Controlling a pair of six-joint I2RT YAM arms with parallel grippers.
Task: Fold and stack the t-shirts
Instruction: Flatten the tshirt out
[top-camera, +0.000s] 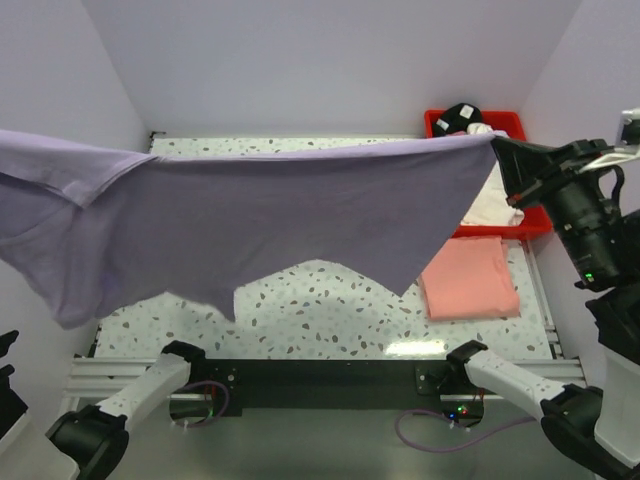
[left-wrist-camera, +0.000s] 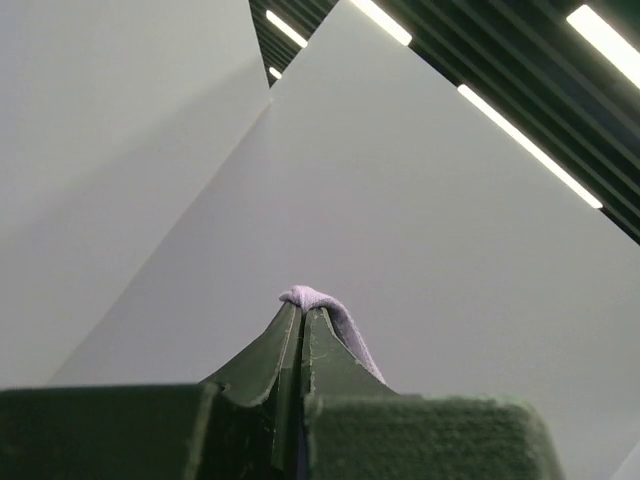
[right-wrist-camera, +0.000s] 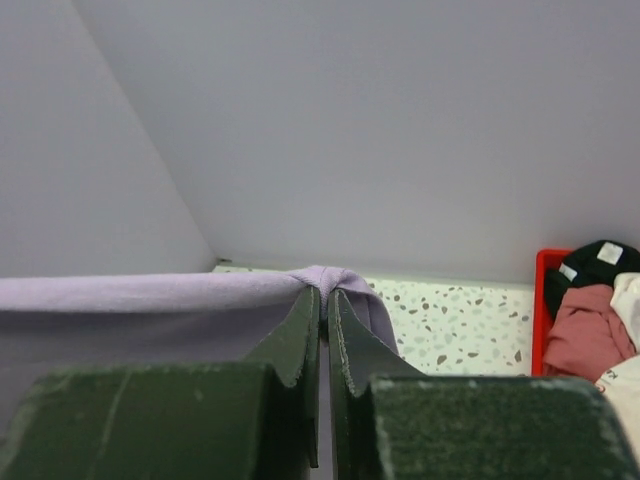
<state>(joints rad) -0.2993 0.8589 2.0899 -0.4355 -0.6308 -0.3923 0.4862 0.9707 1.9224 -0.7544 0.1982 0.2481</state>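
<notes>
While both pairs of jaws are clenched, left gripper (left-wrist-camera: 303, 318) pinches one bunched edge of the purple shirt (top-camera: 280, 210) and right gripper (right-wrist-camera: 325, 300) pinches another. Shirt hangs stretched in the air from left to right above the tabletop (top-camera: 330, 300), lower edge drooping, and hides most of the far half. Folded pink shirt (top-camera: 468, 278) lies flat near the right edge, just beside the bin (top-camera: 437, 122) in the far right corner. The bin holds white (top-camera: 490, 205), black (top-camera: 462, 115) and dusty-rose (right-wrist-camera: 588, 335) clothes.
</notes>
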